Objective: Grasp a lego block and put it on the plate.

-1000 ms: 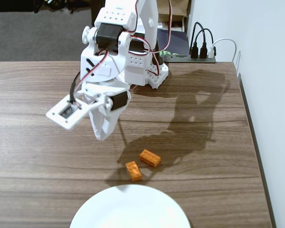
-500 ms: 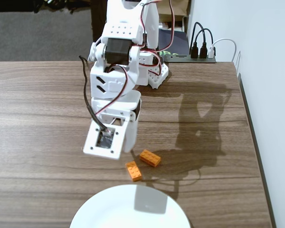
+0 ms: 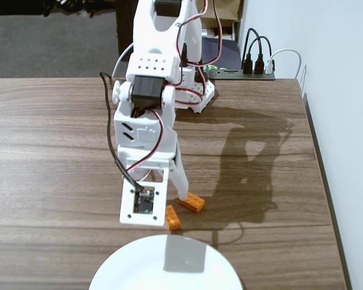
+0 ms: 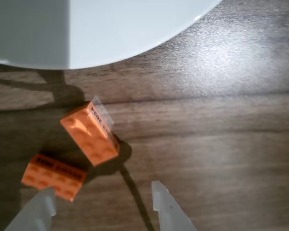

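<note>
Two orange lego blocks lie on the wooden table. In the wrist view one block (image 4: 92, 134) lies near the plate's rim and the other (image 4: 54, 176) lies lower left, close to the left fingertip (image 4: 41, 207). My gripper (image 4: 101, 202) is open and empty, its fingers low over the table just short of the blocks. In the fixed view the gripper (image 3: 172, 202) reaches down just to the left of both blocks. The white plate (image 3: 133, 272) sits at the near edge; its rim also shows in the wrist view (image 4: 135, 29).
The arm's base (image 3: 196, 90) stands at the back of the table. A power strip with plugged cables (image 3: 254, 66) lies behind it at the right. The table's right edge (image 3: 323, 181) runs along a wall.
</note>
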`<action>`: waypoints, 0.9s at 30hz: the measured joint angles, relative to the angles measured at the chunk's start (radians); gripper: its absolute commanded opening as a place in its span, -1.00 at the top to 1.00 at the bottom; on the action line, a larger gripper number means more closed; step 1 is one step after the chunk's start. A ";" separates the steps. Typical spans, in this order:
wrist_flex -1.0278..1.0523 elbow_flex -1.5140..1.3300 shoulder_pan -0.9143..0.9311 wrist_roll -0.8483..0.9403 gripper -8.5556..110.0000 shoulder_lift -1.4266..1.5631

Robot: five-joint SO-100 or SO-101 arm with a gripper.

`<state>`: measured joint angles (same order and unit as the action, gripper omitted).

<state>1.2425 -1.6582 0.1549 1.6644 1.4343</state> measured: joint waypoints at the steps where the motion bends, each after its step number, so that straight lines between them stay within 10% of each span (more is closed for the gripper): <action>1: -0.008 0.003 0.000 0.000 0.40 -0.005; 27: -0.109 0.031 -0.061 -0.015 0.42 -0.120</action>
<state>1.1336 -1.6276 0.0936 1.6490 1.3146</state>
